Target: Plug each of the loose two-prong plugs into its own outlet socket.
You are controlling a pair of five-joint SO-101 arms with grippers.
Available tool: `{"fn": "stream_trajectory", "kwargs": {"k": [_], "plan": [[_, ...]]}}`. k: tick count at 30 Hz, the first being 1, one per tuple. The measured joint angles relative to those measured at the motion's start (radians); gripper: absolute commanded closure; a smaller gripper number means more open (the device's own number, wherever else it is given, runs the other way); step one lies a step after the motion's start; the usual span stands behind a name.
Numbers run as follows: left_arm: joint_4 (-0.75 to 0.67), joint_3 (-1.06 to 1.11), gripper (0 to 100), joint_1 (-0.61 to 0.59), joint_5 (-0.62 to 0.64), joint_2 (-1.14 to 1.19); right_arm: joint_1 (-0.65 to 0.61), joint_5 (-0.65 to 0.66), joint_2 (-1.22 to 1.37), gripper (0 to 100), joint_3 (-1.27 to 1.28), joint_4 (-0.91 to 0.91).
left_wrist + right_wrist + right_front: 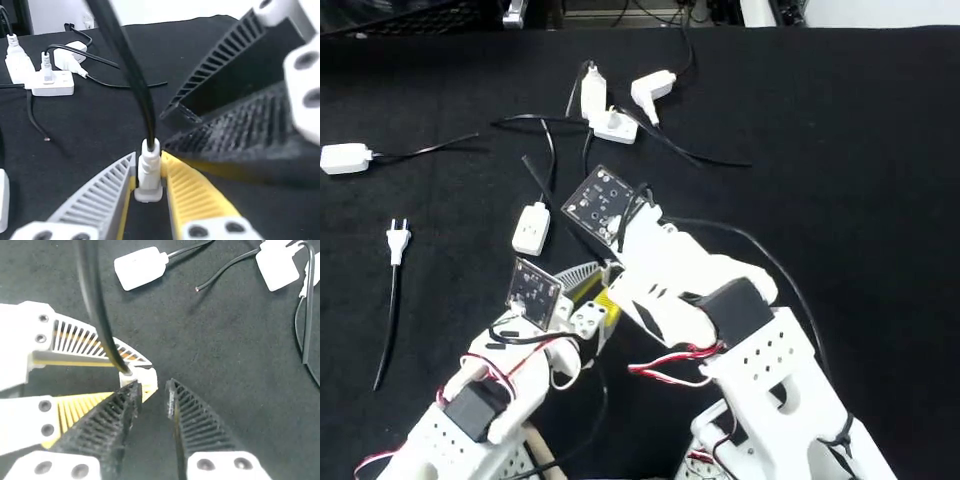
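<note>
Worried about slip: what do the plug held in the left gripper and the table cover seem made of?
The plug: apparently smooth white moulded plastic, faint sheen along its body. Its cable: black, likely rubbery sheath, glossy streak. The table cover: probably matte black cloth; no reflections.

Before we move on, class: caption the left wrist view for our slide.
Left tool clamps a white plug, its black cable rising, beside the open right tool.

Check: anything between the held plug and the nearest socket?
Nothing lies on the cloth between the plug, clamped in the left gripper, and the socket. Only the plug's own cord rises beside that path. The open right gripper sits close beside the plug and could crowd the move.
</note>
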Motion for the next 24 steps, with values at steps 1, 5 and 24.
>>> {"fn": "stream_trajectory", "kwargs": {"k": [1, 5, 24], "plan": [[0.0, 0.0, 97, 0.009, 0.003, 0.0, 0.0, 0.002, 0.0, 90.8, 0.0, 0.0], [0.0, 0.0, 97, 0.028, 0.003, 0.0, 0.0, 0.002, 0.0, 90.8, 0.0, 0.0], [-0.003, 0.0, 97, 0.083, 0.002, 0.0, -0.063, 0.002, -0.012, 90.7, -0.02, 0.035]]}}
